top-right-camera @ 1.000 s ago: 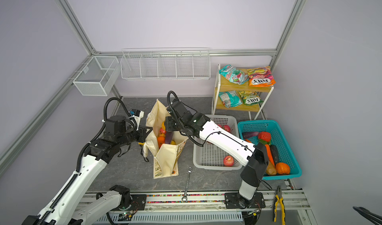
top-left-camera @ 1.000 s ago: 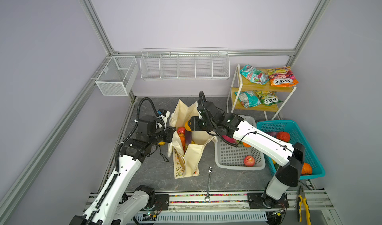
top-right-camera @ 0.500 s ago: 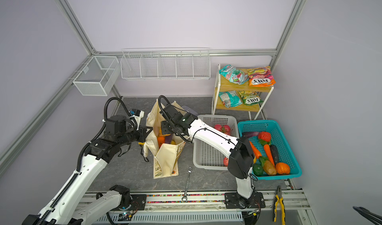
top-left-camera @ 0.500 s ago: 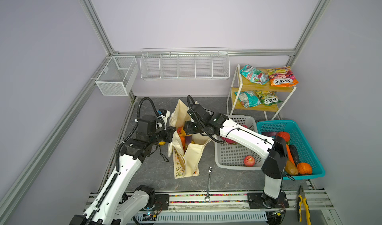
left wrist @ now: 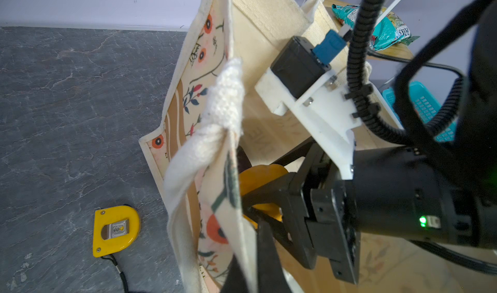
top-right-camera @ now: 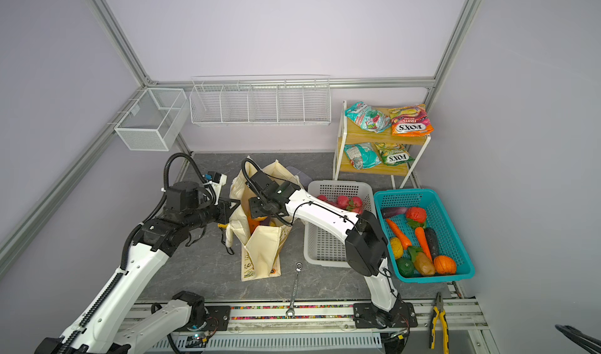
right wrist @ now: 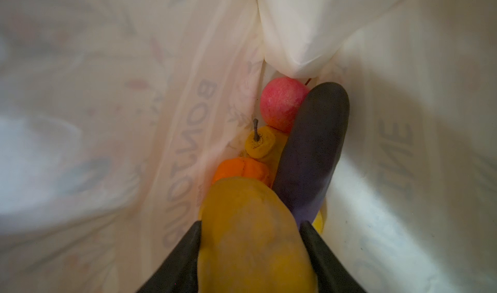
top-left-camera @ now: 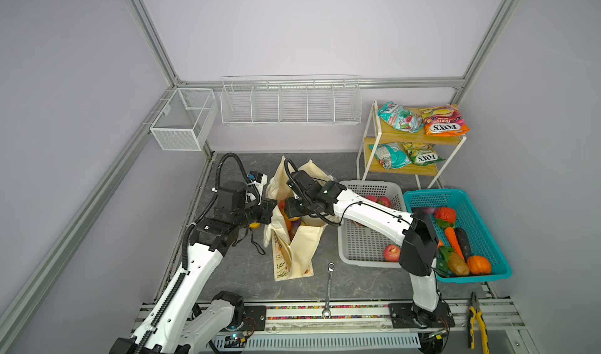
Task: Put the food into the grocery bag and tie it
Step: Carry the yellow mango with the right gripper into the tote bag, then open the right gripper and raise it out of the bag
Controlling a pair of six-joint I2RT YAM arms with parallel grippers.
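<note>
Grocery bag [top-left-camera: 302,248] stands upright, mouth open, left of the grey basket [top-left-camera: 364,248]. Left gripper [left wrist: 251,259] is clenched on the near-left rim of the bag beside its white rope handle [left wrist: 223,108] and holds the mouth open. Right gripper [right wrist: 250,225] is down inside the bag, its jaws grasping a large yellow piece [right wrist: 242,202] on both flanks; it is not yet let go. Already in the bag below it are a red apple [right wrist: 282,103], a purple eggplant [right wrist: 314,149], an orange piece [right wrist: 236,170] and a small yellow stemmed piece [right wrist: 259,143]. Left outside are one apple [top-left-camera: 391,252] and pink-red fruit [top-left-camera: 377,201] in the grey basket, assorted vegetables in the teal basket [top-left-camera: 487,238] at the far right, and four snack packets [top-left-camera: 444,121] on the shelf at the far right. Handles are untied. Judgement: loading is partly done, with most of the food and the tie remaining.
</note>
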